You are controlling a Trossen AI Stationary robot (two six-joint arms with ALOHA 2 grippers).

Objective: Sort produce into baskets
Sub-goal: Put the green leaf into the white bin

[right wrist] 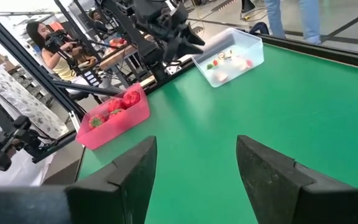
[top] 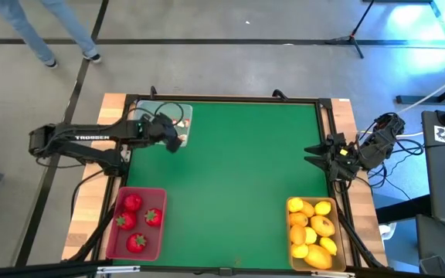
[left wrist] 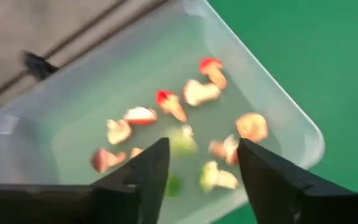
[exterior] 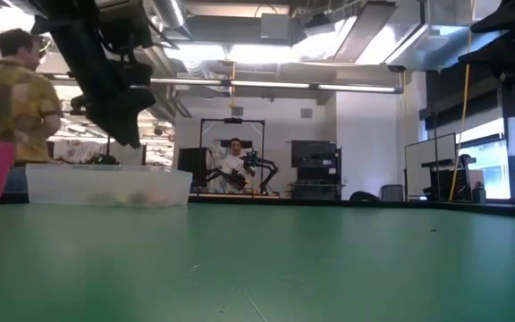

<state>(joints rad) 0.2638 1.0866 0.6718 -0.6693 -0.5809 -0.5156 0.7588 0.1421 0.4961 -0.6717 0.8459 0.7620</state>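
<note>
Green mat (top: 238, 177) lies open between the corner baskets (top: 136, 224).

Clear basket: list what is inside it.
The clear basket holds many small white-and-red bits, a few greenish. The left end effector hangs above it, fingers apart and empty, covering some pieces at the near edge.

It looked like a robot lab. Far beyond the left gripper (exterior: 123, 112), a person (exterior: 232, 165) sat at another robot arm (exterior: 262, 167). Computer screens (exterior: 311, 156) stood close by, with bare pipes and bright lights (exterior: 266, 49) high above. A camera tripod (top: 354, 35) stood on the gray floor.
</note>
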